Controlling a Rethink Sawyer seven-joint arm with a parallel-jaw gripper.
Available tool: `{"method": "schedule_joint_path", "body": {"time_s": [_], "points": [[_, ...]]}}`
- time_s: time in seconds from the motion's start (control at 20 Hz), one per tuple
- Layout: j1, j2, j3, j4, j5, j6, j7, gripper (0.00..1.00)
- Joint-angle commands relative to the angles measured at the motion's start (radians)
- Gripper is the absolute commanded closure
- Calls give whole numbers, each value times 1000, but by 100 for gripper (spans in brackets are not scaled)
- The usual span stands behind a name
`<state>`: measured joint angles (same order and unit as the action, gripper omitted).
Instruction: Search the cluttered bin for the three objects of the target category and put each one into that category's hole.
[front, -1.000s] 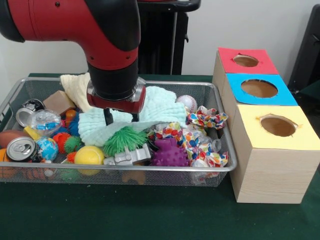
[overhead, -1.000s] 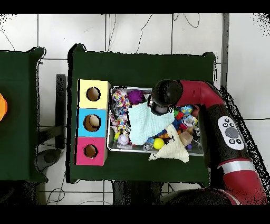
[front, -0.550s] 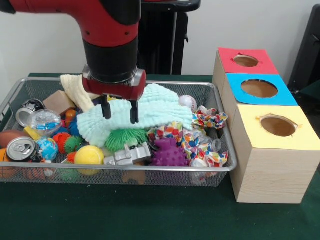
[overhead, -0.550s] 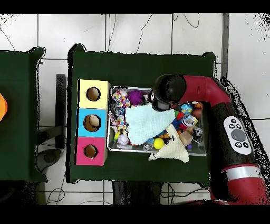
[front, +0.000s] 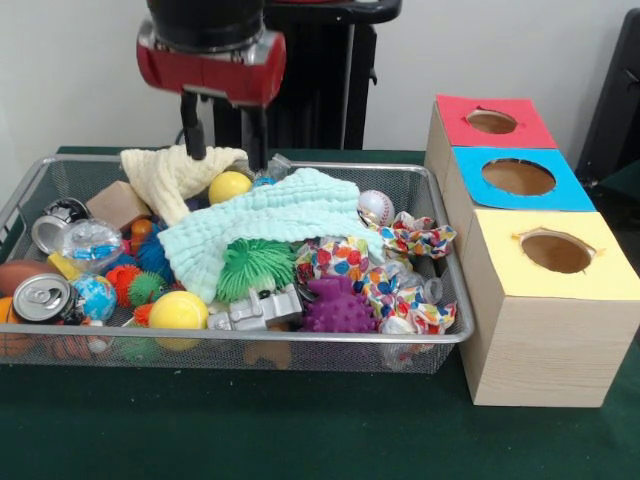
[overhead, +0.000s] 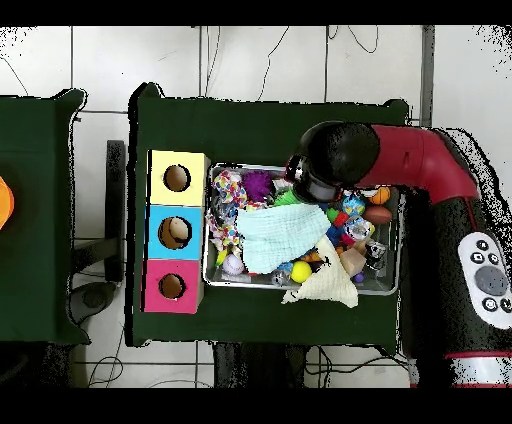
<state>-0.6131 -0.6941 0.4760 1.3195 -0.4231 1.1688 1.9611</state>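
Note:
My gripper (front: 223, 140) hangs open above the front of the wire bin (front: 250, 338), with nothing between its fingers. Below it a mint green cloth (front: 275, 215) lies spread over the middle of the clutter. A cream cloth (front: 170, 172) drapes over the back left, with a yellow ball (front: 229, 186) beside it. A green spiky ball (front: 255, 265), a purple spiky ball (front: 340, 305), a second yellow ball (front: 178, 310) and a baseball (front: 375, 207) also show. From overhead the arm's head (overhead: 325, 170) hides the gripper, and the mint cloth (overhead: 280, 237) lies mid-bin.
Three wooden boxes with holes stand right of the bin: red-topped (front: 525, 128), blue-topped (front: 570, 190), yellow-topped (front: 600, 268). A soda can (front: 42, 298), a globe ball (front: 97, 296), a wooden block (front: 118, 203) and bright patterned cloths (front: 400, 285) fill the rest of the bin.
The gripper has risen from the mint cloth to well above the bin, empty. The cloth stayed in the bin, and the yellow ball at the back is now visible from the front.

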Motion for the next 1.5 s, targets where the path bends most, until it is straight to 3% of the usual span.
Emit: {"method": "schedule_joint_path", "body": {"time_s": [0.05, 1.0, 1.5], "points": [[-9, -109, 72, 48, 44, 129, -246, 0], [42, 106, 66, -65, -46, -76, -206, 0], [69, 202, 60, -164, -62, -116, -199, 0]]}}
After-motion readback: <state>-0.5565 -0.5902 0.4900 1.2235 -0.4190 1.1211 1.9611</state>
